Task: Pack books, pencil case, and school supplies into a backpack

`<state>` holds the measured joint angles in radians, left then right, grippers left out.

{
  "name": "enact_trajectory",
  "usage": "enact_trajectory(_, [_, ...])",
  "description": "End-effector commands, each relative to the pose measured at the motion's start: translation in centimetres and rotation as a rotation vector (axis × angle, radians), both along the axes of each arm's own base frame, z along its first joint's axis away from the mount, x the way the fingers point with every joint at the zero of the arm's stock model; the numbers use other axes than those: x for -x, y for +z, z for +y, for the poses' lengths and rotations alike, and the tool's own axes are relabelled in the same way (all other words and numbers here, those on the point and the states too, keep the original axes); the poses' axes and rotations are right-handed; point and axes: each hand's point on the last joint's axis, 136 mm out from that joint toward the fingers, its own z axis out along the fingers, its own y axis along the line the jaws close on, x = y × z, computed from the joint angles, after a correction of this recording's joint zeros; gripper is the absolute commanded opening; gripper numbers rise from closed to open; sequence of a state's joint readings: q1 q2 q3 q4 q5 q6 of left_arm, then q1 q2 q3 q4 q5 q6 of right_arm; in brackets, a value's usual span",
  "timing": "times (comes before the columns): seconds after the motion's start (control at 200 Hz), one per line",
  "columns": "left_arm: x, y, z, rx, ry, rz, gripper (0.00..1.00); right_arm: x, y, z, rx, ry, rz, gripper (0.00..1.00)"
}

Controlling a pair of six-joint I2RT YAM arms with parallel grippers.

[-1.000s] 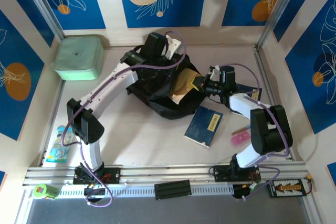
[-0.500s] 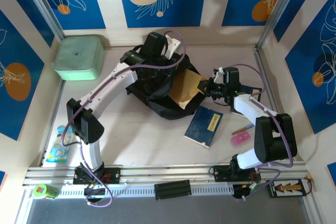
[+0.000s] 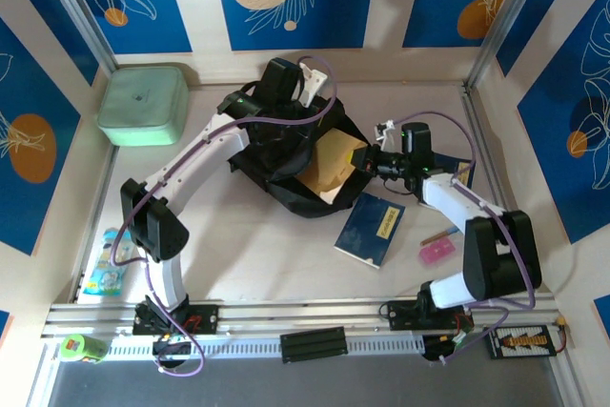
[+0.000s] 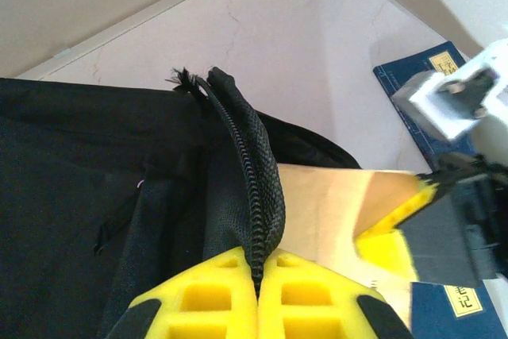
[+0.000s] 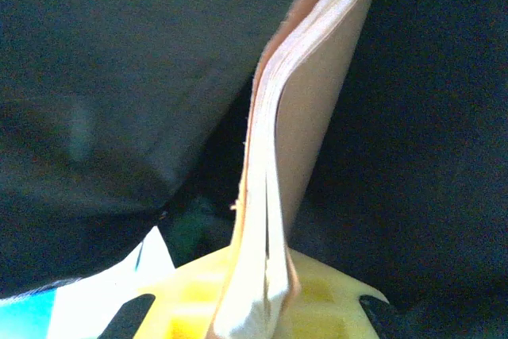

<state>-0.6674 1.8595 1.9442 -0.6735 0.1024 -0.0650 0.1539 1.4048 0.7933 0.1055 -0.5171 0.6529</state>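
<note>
Near the far edge of the tabletop, about in the middle, a big soft black cloth backpack (image 3: 303, 199) is lying with its mouth facing the right side. On its far side the left gripper (image 4: 258, 287) is reaching down, and its yellow fingers (image 4: 210, 299) are pressing together on the backpack's black zipper edge, pinching that strip of cloth and holding it up. At the backpack's right side, the right gripper (image 3: 365, 159) is pinching one end of a thin tan-brown paper notebook (image 3: 334, 164) between its own yellow fingers (image 5: 325, 291). That notebook is sitting partly inside the open mouth, with its other end going into the dark of the bag and its tan cover showing in the opening. Just in front of the backpack, toward the near edge, a thin dark blue book with a pale yellow label (image 3: 370, 228) is lying flat on the tabletop, close to the bag but not in it. In the left wrist view, a second dark blue book (image 4: 421, 65) with the same kind of label is lying flat just behind the right gripper. Close to the right edge, a small pink eraser (image 3: 437, 252) is lying beside the right arm. Over in the far left corner, a mint-green square box (image 3: 143, 102) is sitting well apart from the backpack. Along the left edge, toward the near corner, a colourful flat packet (image 3: 105, 262) is lying by itself.
</note>
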Motion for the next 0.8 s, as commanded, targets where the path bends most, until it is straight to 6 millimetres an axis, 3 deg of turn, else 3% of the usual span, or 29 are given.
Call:
enact_trajectory(0.0, [-0.3, 5.2, 0.9, 0.062, 0.002, -0.122, 0.00, 1.3, 3.7, -0.6, -0.052, 0.079, -0.174, 0.00])
enact_trajectory(0.115, [-0.4, 5.7, 0.9, 0.072, 0.004, -0.130, 0.00, 1.2, 5.2, -1.1, -0.154, 0.074, -0.192, 0.00])
enact_trajectory(0.275, [-0.3, 7.5, 0.7, 0.122, 0.006, -0.149, 0.00, -0.1, 7.3, 0.8, -0.292, 0.086, -0.166, 0.00])
enact_trajectory(0.425, [-0.7, 10.3, 1.4, 0.159, 0.039, -0.198, 0.00, -1.0, 11.8, 2.0, -0.354, 0.053, -0.214, 0.00])
enact_trajectory(0.6, [-1.1, 13.2, 2.4, 0.218, 0.054, -0.250, 0.00, -0.2, 16.4, 1.6, -0.433, 0.053, -0.267, 0.00])
enact_trajectory(0.795, [-1.5, 13.7, 2.8, 0.237, 0.052, -0.264, 0.00, 0.6, 19.3, 0.9, -0.478, 0.026, -0.273, 0.00])
